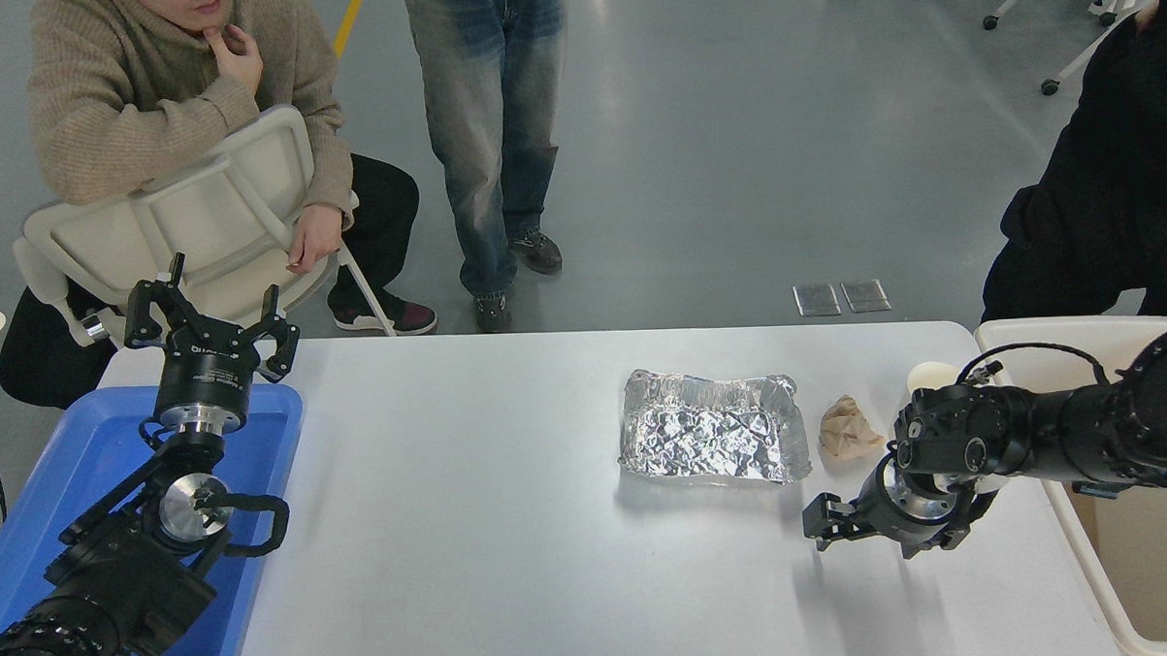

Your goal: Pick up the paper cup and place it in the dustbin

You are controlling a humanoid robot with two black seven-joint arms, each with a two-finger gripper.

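Observation:
The paper cup (931, 375) stands upright on the white table near its right edge, cream-white. Only its rim and upper wall show behind my right arm. The dustbin (1069, 329), a large cream-white bin with a thick rim, sits just off the table's right side. My right arm comes in from the right edge above the bin's rim, bent at the wrist. Its gripper (823, 523) points straight down, low over the table, in front of and to the left of the cup, holding nothing. My left gripper (210, 314) is parked open over the blue tray at the lower left.
A crinkled silver foil tray (712, 440) lies mid-table, with a crumpled brown paper wad (846, 428) between it and the cup. The blue plastic tray (83, 452) lies under my left arm. Three people are at the far side, one seated behind a white chair (201, 220).

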